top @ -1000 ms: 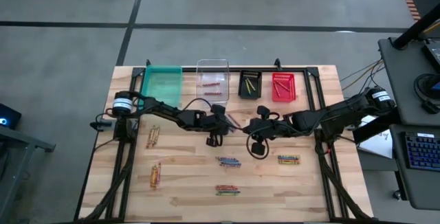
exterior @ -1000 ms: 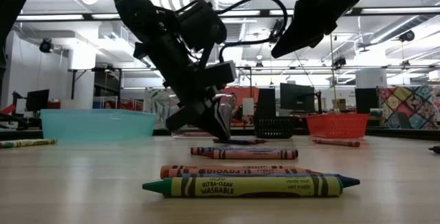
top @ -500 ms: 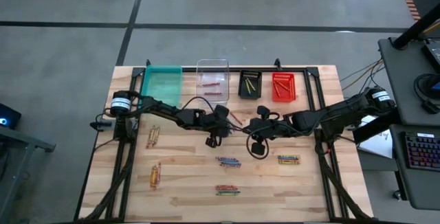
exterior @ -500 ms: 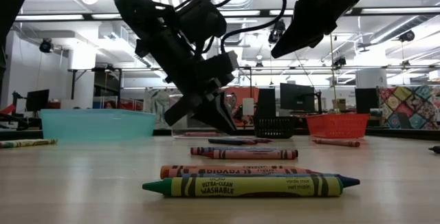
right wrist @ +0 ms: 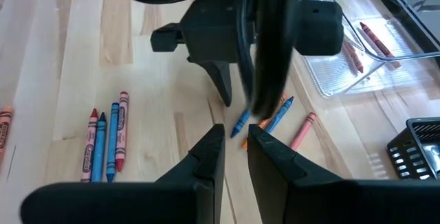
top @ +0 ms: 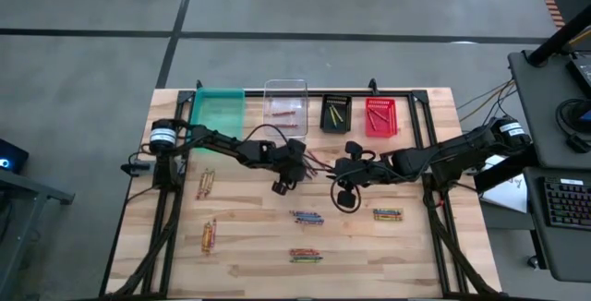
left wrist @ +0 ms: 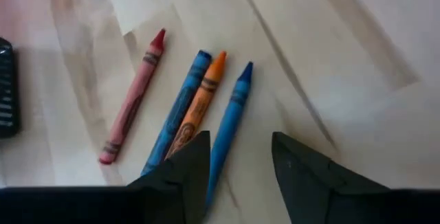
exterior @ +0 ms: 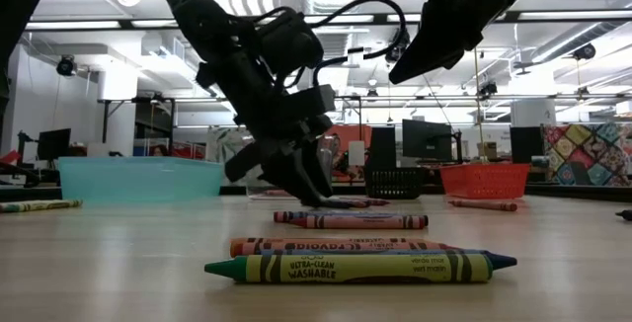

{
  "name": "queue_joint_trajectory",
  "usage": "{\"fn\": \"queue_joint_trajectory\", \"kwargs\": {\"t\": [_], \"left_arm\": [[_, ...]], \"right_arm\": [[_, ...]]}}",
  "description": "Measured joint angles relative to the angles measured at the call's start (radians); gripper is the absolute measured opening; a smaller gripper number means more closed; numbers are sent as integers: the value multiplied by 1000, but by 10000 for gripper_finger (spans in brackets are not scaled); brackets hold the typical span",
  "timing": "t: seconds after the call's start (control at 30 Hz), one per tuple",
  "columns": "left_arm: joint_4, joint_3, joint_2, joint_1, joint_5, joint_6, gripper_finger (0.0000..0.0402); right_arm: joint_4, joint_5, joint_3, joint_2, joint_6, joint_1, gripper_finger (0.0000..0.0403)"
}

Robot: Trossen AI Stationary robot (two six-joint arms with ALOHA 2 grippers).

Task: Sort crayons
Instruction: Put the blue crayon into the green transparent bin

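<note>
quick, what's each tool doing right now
left tool: open, empty, low over a blue crayon on the table.
right tool: narrow gap between its fingers, holding nothing, raised mid-table.

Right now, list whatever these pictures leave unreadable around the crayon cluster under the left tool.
- Left wrist view: the blue crayon's lower end is hidden behind the left tool.
- Right wrist view: a black cable hides part of the cluster.
- High view: the cluster's crayons are too small to count.

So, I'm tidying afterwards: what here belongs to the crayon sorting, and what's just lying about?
Job:
- crayons
- teal bin
- clear bin
- black bin
- red bin
- left gripper
- right gripper

Lying about:
- keyboard
</note>
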Motion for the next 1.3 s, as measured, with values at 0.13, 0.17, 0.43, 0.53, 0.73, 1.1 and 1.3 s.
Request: {"fn": "queue_joint_trajectory", "kwargs": {"t": [0.13,0.17,0.43,0.53,0.73,1.1,1.3], "left_arm": [[6,0,5,10,5,14,136],[5,0,5,10,5,21,134],[-3,0,6,12,8,23,119],[-11,0,6,12,8,21,114],[-44,-2,-19,10,2,13,102],[-21,-3,-42,8,-35,31,95],[-2,-3,-7,8,-36,45,95]], "right_arm": [[0,0,0,0,0,0,52],[0,0,0,0,0,-1,52],[0,0,0,0,-1,-15,52],[0,0,0,0,-1,-23,52],[0,0,0,0,-1,-40,52],[0,0,0,0,-27,-57,52],[0,-1,0,0,-24,-57,52]]}}
